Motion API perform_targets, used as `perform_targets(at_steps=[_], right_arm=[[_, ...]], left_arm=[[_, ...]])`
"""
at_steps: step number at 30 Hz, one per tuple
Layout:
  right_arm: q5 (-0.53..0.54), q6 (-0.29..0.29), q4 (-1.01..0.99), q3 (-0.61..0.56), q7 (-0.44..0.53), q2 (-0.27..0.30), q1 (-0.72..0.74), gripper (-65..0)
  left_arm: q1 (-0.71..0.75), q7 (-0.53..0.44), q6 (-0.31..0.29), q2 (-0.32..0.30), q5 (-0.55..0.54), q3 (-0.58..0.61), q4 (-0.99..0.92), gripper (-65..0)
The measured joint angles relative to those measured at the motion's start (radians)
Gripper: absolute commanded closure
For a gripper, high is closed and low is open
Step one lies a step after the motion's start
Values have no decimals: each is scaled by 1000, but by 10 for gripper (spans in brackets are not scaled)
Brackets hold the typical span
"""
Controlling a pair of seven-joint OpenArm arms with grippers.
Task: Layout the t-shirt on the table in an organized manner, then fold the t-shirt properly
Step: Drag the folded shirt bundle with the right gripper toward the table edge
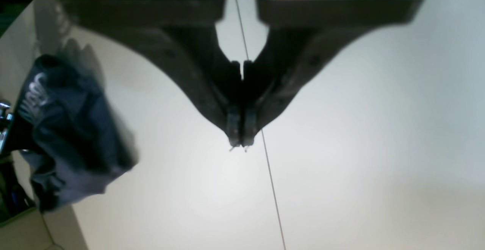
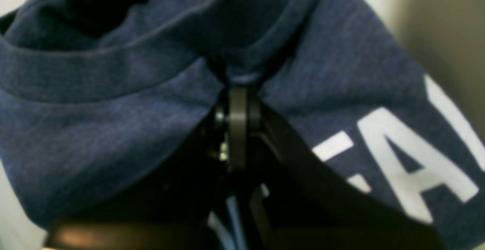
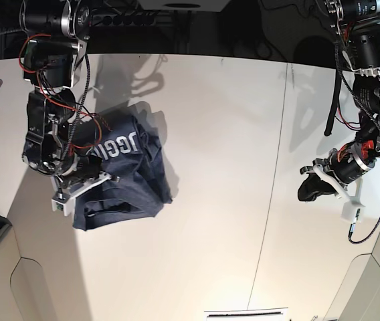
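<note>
In right wrist view, t-shirt (image 2: 113,91) lettering cropped, fingers (image 2: 238,128) half-buried

The t-shirt (image 2: 113,128) fills the right wrist view, so its lettering gets cut off at the edge. From the left wrist it's just a blurry bundle, print unreadable.

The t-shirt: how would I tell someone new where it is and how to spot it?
Look at the white table, then its left side in the base view. A bunched dark navy t-shirt lies there under the right end effector. Its white block lettering marks it out.
</note>
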Motion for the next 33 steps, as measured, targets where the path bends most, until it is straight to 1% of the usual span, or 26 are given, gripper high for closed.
perform_targets(at_steps=[4, 5, 8, 11, 14, 16, 18, 19, 21, 22, 23, 24, 25, 26, 29, 33], right_arm=[[-18, -13, 109, 137, -8, 29, -75, 0], [-13, -20, 132, 161, -14, 41, -93, 0], [14, -15, 179, 211, -26, 81, -135, 0], [61, 1, 190, 222, -26, 112, -155, 0], [63, 0, 191, 223, -32, 114, -150, 0], [87, 3, 201, 223, -24, 114, -150, 0], [84, 5, 236, 223, -33, 111, -138, 0], [74, 7, 266, 223, -55, 109, -134, 0], [70, 10, 359, 223, -66, 104, -122, 0], [71, 16, 421, 223, -66, 104, -109, 0], [74, 32, 488, 223, -62, 105, -94, 0], [71, 63, 555, 223, -52, 111, -80, 0], [72, 91, 612, 222, -49, 118, -73, 0], [66, 99, 652, 222, -45, 126, -80, 0], [67, 96, 732, 219, -57, 133, -171, 0], [48, 90, 855, 225, -105, 130, -361, 0]], left_arm=[[0, 0, 0, 0, -1, 0, 0, 0], [0, 0, 0, 0, -1, 0, 0, 0], [0, 0, 0, 0, -14, 0, 0, 0], [0, 0, 0, 0, -46, 0, 0, 0], [0, 0, 0, 0, -47, 0, 0, 0], [0, -1, 0, 0, -47, 0, 0, 0], [0, -51, 0, 0, -51, 0, 0, 0], [-2, -73, 0, 0, -57, 0, 0, 0], [-16, -87, -2, -7, -106, 0, 0, 0], [-26, -90, -23, -17, -132, 0, 0, 0], [-32, -90, -39, -27, -161, 0, 7, 0], [-34, -91, -40, -35, -184, -2, 28, 0], [-33, -84, -42, -39, -199, -14, 59, 0], [-30, -60, -45, -39, -211, -33, 98, 0], [8, 18, -49, -39, -234, -107, 232, 0], [140, 45, -54, -52, -290, -266, 403, 0]])
